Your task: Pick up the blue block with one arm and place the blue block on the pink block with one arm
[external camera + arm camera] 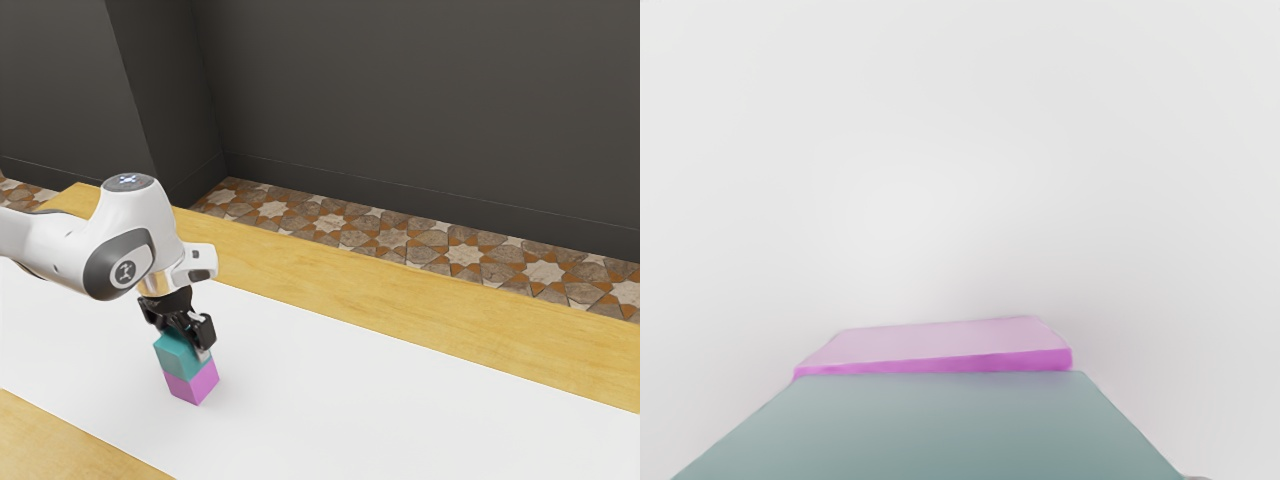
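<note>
The blue block [178, 357], teal in colour, rests on top of the pink block [196, 380] on the white mat, slightly offset from it. My gripper [184, 334] comes down from above, and its black fingers clasp the blue block's upper part from two sides. In the wrist view the blue block [930, 430] lies blurred right under the hand, and an edge of the pink block [940, 350] sticks out beyond it.
The white mat [400, 400] covers the wooden table [420, 300], which ends at a patterned tile floor [450, 245] and dark walls behind. The arm's white body [90, 245] reaches in from the exterior view's left.
</note>
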You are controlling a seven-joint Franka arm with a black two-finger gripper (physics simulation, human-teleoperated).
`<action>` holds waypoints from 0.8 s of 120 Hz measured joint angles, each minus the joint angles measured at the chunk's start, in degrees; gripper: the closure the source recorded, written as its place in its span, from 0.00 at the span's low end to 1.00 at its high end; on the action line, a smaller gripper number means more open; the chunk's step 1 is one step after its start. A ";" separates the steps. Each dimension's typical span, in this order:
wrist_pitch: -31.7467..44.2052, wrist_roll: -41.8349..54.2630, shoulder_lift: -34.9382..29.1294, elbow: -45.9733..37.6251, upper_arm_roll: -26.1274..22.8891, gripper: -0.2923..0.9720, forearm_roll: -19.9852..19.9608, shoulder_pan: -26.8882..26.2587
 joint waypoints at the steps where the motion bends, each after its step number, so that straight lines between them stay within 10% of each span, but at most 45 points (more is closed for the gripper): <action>1: 0.00 0.02 0.00 0.00 0.00 0.34 0.00 0.00; 96: -5.71 1.30 -3.93 7.99 -0.09 0.25 2.00 0.52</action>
